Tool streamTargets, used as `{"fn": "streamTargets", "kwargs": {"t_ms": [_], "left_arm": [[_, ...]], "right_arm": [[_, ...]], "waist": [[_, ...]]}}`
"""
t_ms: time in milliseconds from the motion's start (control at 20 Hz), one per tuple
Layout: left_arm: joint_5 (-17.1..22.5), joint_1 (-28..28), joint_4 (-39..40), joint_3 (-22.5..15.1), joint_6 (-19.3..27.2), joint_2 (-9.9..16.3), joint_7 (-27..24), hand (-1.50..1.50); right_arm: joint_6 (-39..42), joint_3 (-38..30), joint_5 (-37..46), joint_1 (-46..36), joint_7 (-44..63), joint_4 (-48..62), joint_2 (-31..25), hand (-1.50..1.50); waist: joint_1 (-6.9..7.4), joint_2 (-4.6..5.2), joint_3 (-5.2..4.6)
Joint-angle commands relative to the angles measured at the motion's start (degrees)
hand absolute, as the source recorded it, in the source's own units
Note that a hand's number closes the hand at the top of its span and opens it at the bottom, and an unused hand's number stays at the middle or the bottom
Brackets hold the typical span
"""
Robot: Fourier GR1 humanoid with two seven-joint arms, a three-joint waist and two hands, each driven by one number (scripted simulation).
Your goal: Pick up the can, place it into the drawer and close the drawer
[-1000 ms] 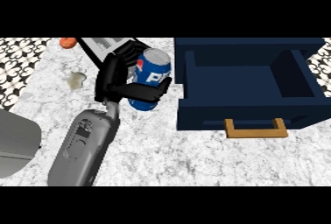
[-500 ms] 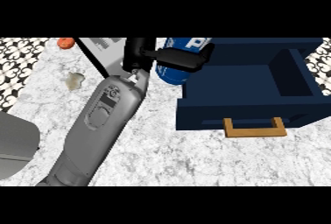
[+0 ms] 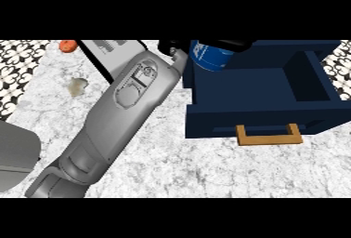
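My left hand [image 3: 175,48] is shut on the blue can [image 3: 209,56], with black fingers showing on both sides of it at the view's top. The can hangs over the far left corner of the open dark blue drawer [image 3: 274,114], partly cut off by the upper edge. The grey left forearm [image 3: 120,116] runs diagonally up from the lower left. The drawer's inside looks bare, and its wooden handle [image 3: 269,135] faces me. My right hand does not show.
A white and black slab [image 3: 109,50] lies behind the forearm, with an orange thing [image 3: 67,45] to its left. A small beige item [image 3: 77,86] sits on the marble counter [image 3: 205,167]. A grey rounded object [image 3: 14,158] pokes in at the left edge.
The left hand has carried the can up and to the right, from the counter left of the drawer to above the drawer's far left corner. The drawer has not moved.
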Motion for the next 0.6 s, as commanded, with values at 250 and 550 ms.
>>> {"fn": "streamTargets", "kwargs": {"t_ms": [250,550], "left_arm": [[6.8,-8.1,12.8,-3.7,1.8,0.0,-5.0,1.50],[11.2,-16.1,21.8,-6.9,4.7,0.0,-5.1,1.50]], "right_arm": [[1.8,-1.3,-0.9,-0.2,-2.9,2.4,-0.6,-1.50],[1.0,-0.3,0.0,-2.1,-0.8,2.0,-1.1,-1.50]], "waist": [[-0.75,0.17,0.04],[-2.26,0.48,0.08]]}}
